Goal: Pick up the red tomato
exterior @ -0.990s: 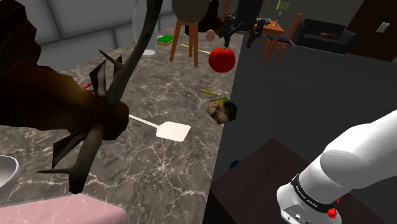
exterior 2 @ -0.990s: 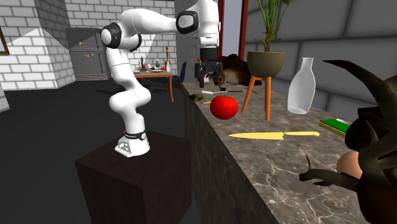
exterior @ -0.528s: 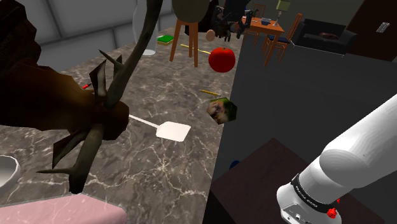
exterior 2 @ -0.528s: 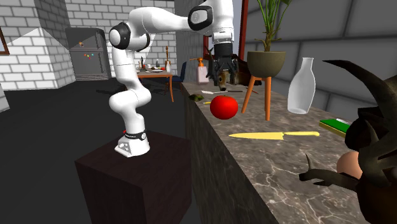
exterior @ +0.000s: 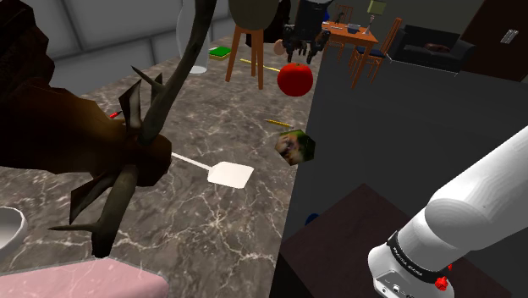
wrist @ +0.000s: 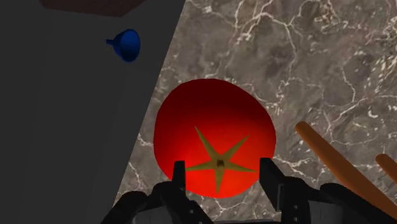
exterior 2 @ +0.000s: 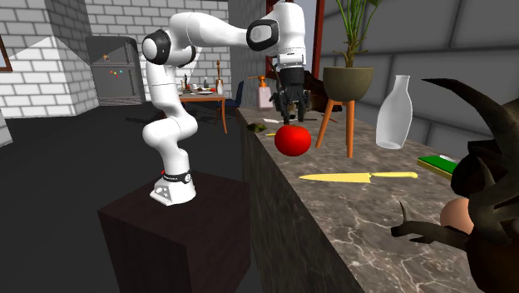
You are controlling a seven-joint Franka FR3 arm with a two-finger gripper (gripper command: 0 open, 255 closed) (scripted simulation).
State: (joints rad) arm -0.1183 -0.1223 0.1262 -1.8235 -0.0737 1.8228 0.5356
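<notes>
White brick wall (exterior 2: 58,50), dark floor (exterior 2: 58,191), marble counter (exterior: 220,220), wooden dining table (exterior: 362,35), possibly fridge (exterior 2: 116,71) behind.

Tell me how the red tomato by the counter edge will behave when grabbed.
The tomato is round and smooth, so it will probably roll if nudged off-centre. It sits close to the edge of the marble counter, so a push could send it off. Its glossy skin may slip from the open gripper unless clasped across the middle.

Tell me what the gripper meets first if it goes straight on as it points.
The tomato. The gripper points down at it, open fingers either side of its stem star, apparently just above it; the gap is hard to judge.
</notes>
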